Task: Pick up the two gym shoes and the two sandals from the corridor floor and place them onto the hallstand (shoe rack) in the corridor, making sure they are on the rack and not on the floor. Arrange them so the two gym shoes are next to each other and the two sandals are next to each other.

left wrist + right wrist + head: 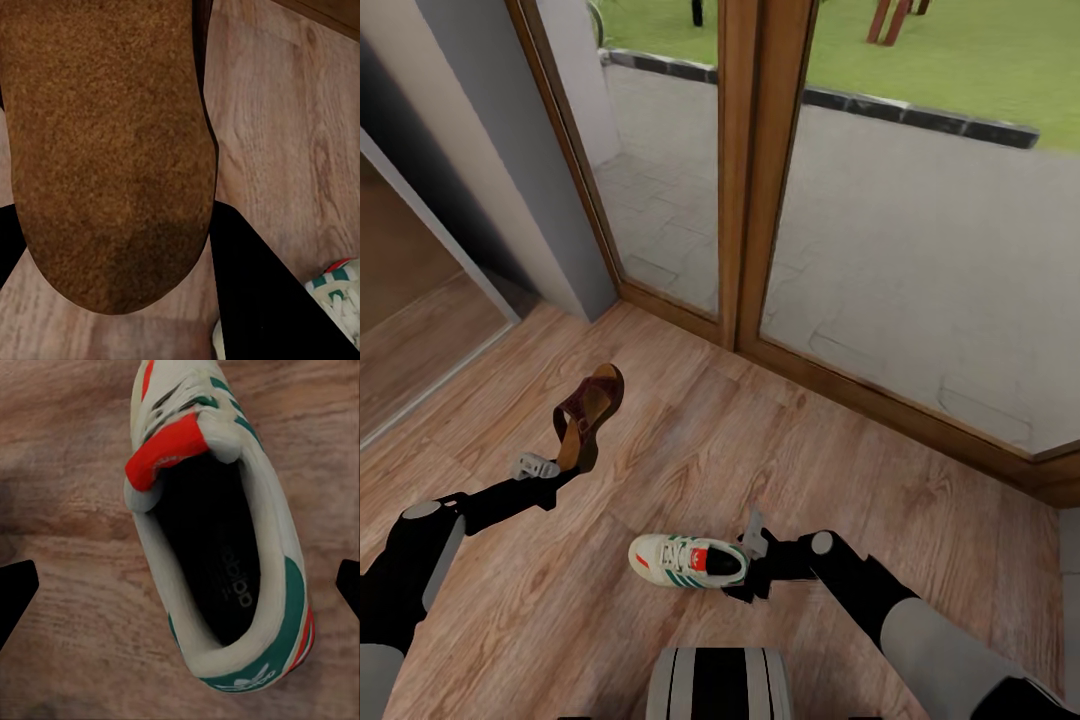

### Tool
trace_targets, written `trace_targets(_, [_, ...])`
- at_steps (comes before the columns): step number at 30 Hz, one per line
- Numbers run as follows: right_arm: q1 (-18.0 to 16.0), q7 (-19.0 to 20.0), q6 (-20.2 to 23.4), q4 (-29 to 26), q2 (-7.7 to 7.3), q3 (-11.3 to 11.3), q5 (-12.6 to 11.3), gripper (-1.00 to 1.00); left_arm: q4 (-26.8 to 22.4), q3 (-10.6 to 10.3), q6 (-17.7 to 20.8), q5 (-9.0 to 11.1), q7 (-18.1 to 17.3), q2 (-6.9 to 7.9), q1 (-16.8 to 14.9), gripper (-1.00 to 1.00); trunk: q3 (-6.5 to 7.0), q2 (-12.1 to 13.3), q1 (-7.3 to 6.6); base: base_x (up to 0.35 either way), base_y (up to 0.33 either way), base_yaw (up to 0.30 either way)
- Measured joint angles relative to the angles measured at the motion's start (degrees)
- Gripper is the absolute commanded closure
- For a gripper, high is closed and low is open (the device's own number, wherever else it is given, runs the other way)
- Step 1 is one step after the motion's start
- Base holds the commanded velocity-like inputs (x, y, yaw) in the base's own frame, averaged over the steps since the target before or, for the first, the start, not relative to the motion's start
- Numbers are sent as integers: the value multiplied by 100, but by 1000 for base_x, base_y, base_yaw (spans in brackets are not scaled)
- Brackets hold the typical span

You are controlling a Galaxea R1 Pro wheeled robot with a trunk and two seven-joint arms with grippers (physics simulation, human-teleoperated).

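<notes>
Shoe position governs the coming move. One gym shoe (687,560) lies flat on the corridor floor (860,470) just beside the right gripper (752,560), at about 9 o'clock from it in the head view. Its long axis runs 9 to 3 o'clock, toe away from the gripper and heel opening toward it.

In the right wrist view the gym shoe (225,540) sits centred between the two black fingertips (15,592), which stand wide apart with bare floor on both sides of the shoe; nothing is held. The right arm is clearly the nearer one, so the grasp falls to it, probably at the heel collar.

The left gripper (565,468) is occupied: a brown sandal (588,415) is clamped in it, raised above the floor at about 11 o'clock from the gym shoe. The sandal sole (105,150) is seen close up in the left wrist view.
</notes>
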Motion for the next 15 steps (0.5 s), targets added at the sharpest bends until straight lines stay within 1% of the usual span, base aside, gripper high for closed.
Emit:
trace_targets(1, [0, -3, 5, -114, 5, 0, 0, -100, 2, 0, 0, -1, 0, -1, -1, 100, 0, 0, 0, 0, 0, 0])
trace_targets(3, [0, -18, 3, -173, 12, 0, 2, -100, 7, 0, 0, -2, 0, 5, -4, 100, 0, 0, 0, 0, 0, 0])
trace_targets(5, [0, -67, -2, -186, 15, 5, 1, -100, 8, 0, 0, -3, 0, 6, -3, 100, 0, 0, 0, 0, 0, 0])
trace_targets(9, [0, -336, -7, -192, 29, 12, -3, -100, 9, 0, 0, -2, 0, 7, -1, 100, 0, 0, 0, 0, 0, 0])
trace_targets(12, [0, -441, -8, -192, 33, 17, -4, -100, 9, 0, 0, -1, 0, 8, -5, 100, 0, 0, 0, 0, 0, 0])
trace_targets(15, [0, -464, -8, -186, 34, 17, -5, -100, 10, 0, 0, -2, 0, 8, -7, 100, 0, 0, 0, 0, 0, 0])
